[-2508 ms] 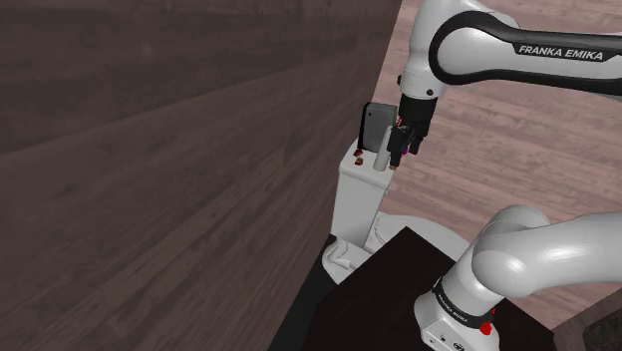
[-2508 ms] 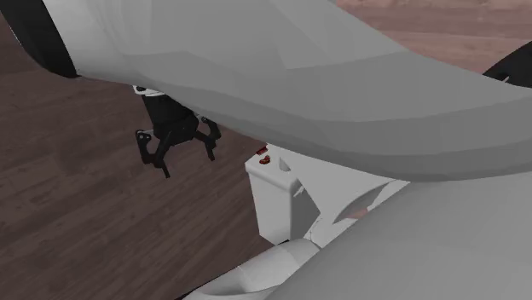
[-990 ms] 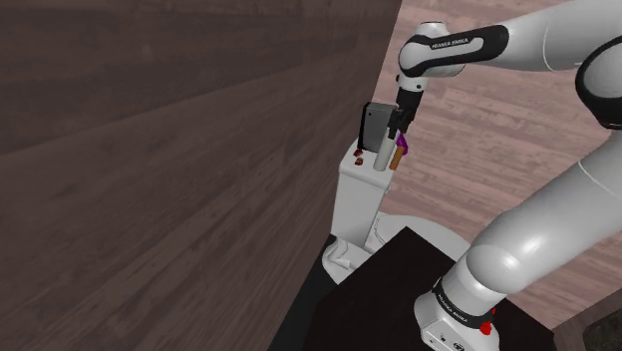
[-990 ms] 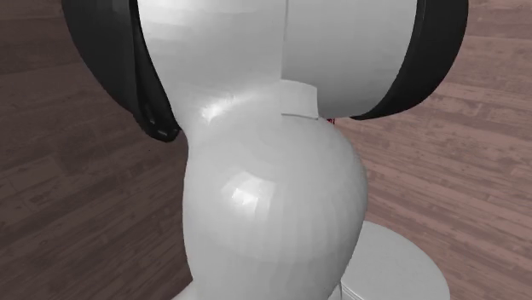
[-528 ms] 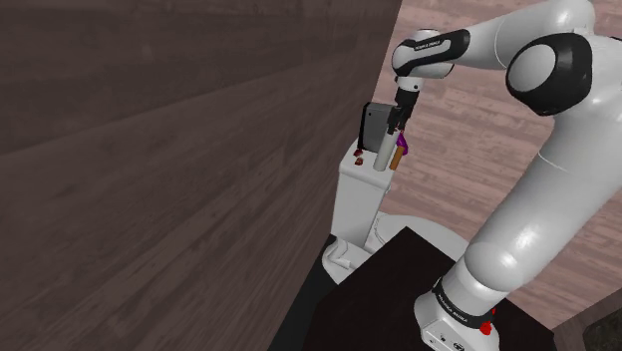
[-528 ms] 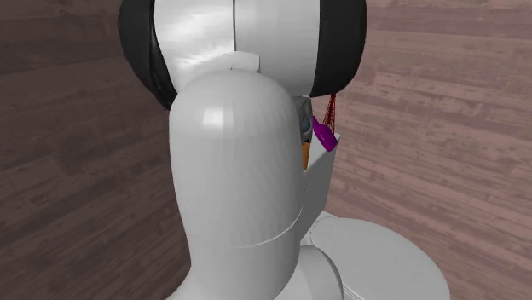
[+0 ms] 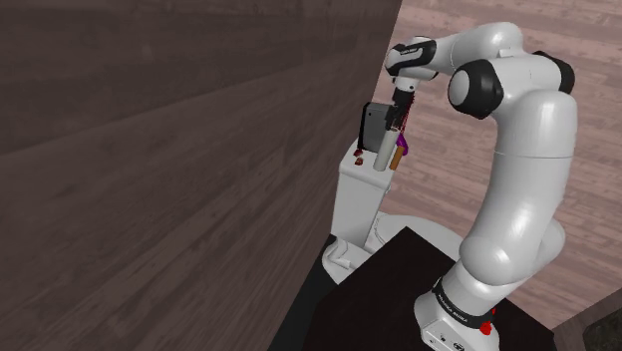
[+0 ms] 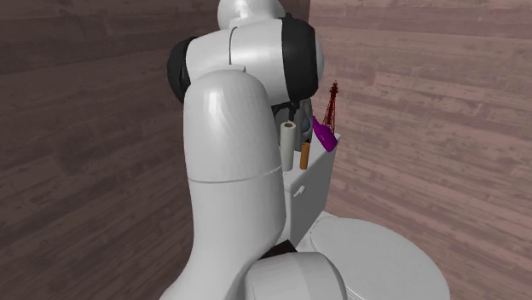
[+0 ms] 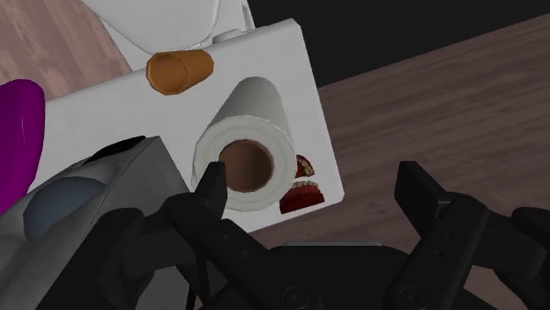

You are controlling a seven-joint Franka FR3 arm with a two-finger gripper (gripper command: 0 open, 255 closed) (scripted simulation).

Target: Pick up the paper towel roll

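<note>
Gripper [image 9: 315,195] hung over the white tank [image 9: 273,53], jaws apart, nothing held. Roll [image 9: 242,157] stood upright on the tank top near its edge, core facing the hand, lined up with one finger [image 9: 210,189] rather than the gap. Orange cylinder [image 9: 181,69] just beside it, red bits [image 9: 300,189] at its base, grey box [image 9: 88,189] and purple item [image 9: 18,132] nearby.

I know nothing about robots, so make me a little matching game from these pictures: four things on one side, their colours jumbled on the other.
Things:
1. paper towel roll
2. small cup
3. gripper
4. rounded object at the far end of the toilet tank

Colours:
A. orange
B. black
C. white with a brown core
D. purple

Pairs: 1-C, 2-A, 3-B, 4-D
</note>
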